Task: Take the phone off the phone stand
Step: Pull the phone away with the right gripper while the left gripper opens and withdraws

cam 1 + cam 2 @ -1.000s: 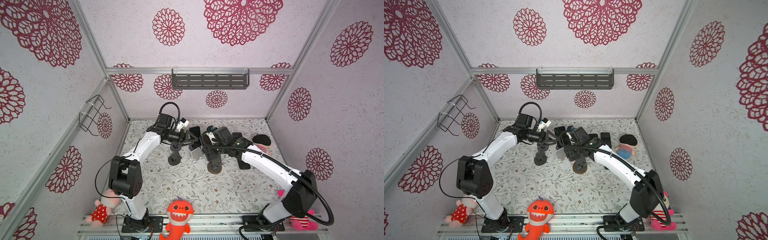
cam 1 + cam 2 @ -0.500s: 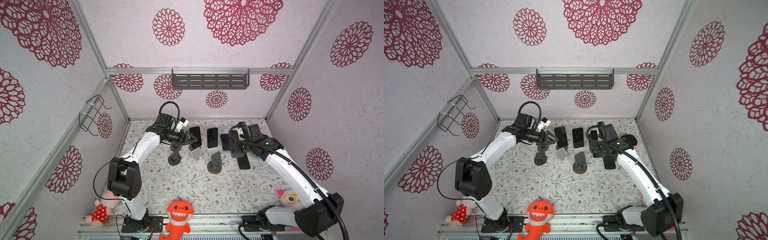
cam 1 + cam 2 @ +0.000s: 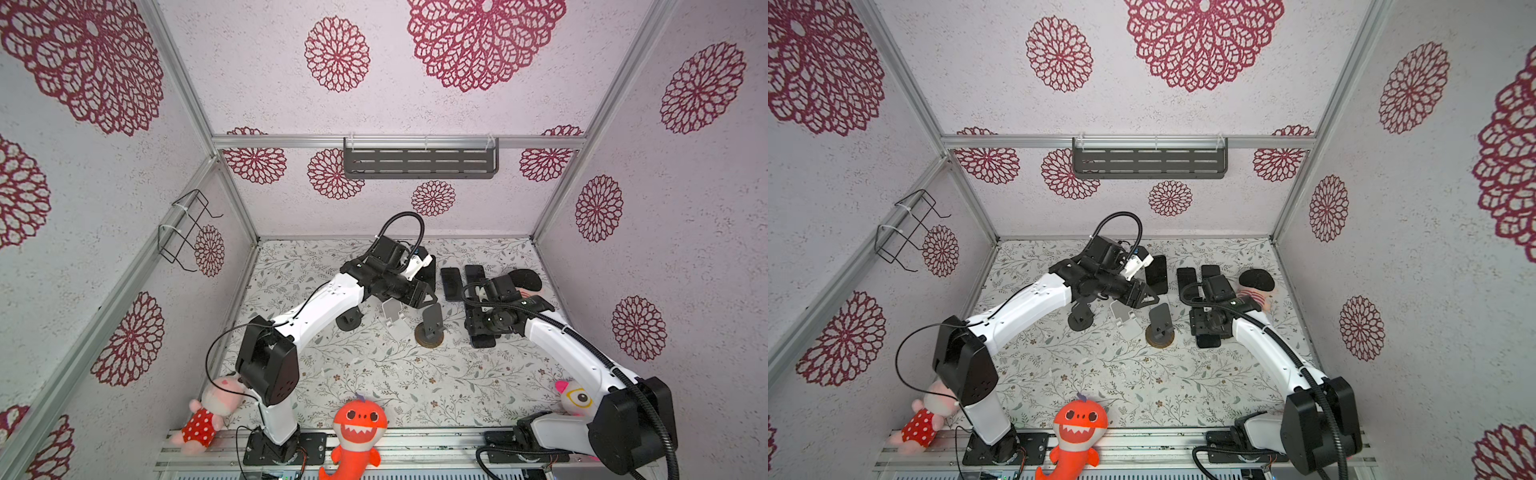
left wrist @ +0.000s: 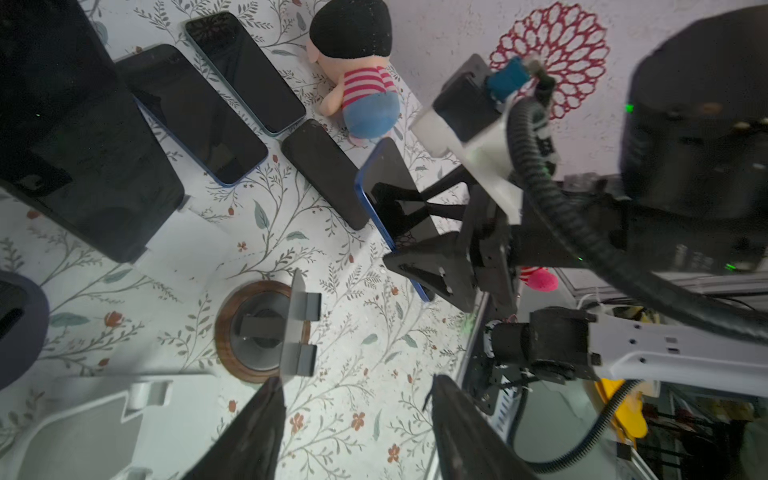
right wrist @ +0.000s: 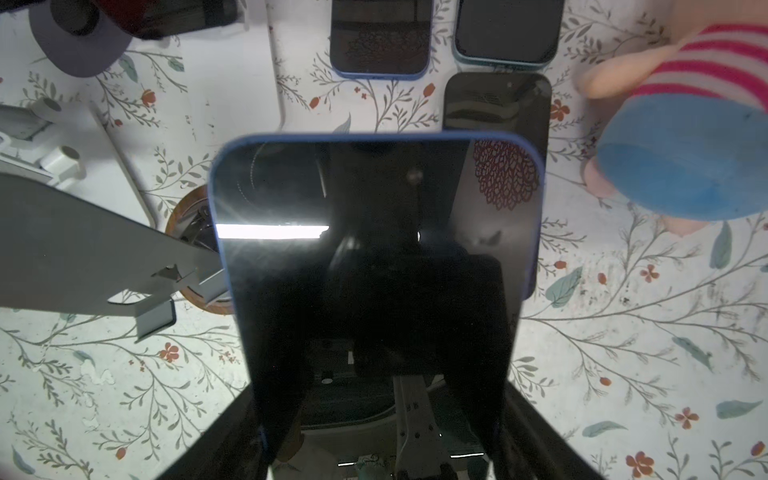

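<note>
1 blue-edged black phone is off the grey stand with round wooden base, clamped by its edges in the right gripper just right of it; setting down remains; left gripper gapes, empty.

Desk w/ leafy floral cover. Orange shark plush at front edge, centre, by metal rail. Pink doll in red dotted dress at front-left corner. White plush w/ yellow eye at front right, partly hidden. Striped doll, black hair, blue trousers, lies at back right. Grey slotted shelf on back wall; wire basket on left wall. Walls have red flower prints.
</note>
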{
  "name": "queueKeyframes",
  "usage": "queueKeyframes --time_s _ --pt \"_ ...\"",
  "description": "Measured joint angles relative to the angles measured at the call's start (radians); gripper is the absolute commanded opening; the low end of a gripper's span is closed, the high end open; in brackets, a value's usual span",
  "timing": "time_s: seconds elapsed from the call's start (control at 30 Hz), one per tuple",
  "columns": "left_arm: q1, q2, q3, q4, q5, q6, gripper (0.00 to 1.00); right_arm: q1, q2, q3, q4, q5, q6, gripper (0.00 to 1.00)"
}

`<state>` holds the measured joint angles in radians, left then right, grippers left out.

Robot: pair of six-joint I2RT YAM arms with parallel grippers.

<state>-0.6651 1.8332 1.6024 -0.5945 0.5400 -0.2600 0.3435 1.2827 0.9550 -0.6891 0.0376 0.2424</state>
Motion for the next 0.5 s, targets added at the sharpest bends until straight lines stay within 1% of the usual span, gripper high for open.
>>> queueKeyframes --time_s 0.13,0.23,0.5 --pt "-0.01 0.071 0.002 0.01 -0.05 -0.002 0.58 -0.001 -0.014 -0.034 0.024 -0.011 0.006 0.54" --pt "-0.013 0.105 0.002 0.01 -0.074 -0.003 0.54 -0.002 -0.018 -0.051 0.038 -0.016 0.007 0.54" --pt "-0.032 0.142 0.013 0.021 -0.094 -0.006 0.31 -0.003 -0.03 -0.066 0.068 -0.031 0.013 0.55"
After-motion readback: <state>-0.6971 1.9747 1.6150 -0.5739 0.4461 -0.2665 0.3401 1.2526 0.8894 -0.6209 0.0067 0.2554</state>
